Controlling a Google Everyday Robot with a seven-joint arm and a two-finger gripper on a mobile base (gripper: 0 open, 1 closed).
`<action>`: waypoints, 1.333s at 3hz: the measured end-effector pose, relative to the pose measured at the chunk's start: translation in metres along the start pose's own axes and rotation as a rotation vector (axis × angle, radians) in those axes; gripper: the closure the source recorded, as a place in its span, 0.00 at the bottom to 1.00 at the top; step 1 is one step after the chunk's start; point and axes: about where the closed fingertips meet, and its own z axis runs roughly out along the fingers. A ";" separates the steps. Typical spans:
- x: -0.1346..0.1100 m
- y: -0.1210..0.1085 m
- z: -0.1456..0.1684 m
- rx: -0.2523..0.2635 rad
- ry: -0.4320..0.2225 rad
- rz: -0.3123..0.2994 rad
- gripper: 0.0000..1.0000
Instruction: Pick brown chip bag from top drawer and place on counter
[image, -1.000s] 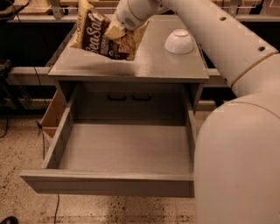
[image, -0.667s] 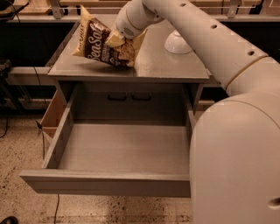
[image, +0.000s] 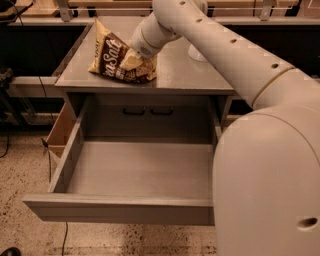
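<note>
The brown chip bag (image: 112, 57) rests tilted on the left half of the counter (image: 190, 77), its left end raised and its white lettering facing me. My gripper (image: 136, 61) reaches down from the arm onto the bag's right end and is opening to release it. The wrist covers most of the gripper. The top drawer (image: 120, 210) is pulled fully open below the counter, and its grey floor holds nothing.
A white bowl (image: 195, 52) stands at the counter's right rear, mostly hidden behind my arm. A cardboard box (image: 60, 132) sits on the floor left of the drawer. My arm's large body fills the right side of the view.
The gripper has carried the bag down, from above the counter onto its surface. The bowl is now mostly hidden by the arm.
</note>
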 end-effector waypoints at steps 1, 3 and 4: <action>0.007 0.003 0.007 -0.013 0.017 -0.019 0.00; 0.005 -0.030 -0.063 0.035 0.017 -0.066 0.00; 0.020 -0.043 -0.144 0.060 0.007 -0.059 0.00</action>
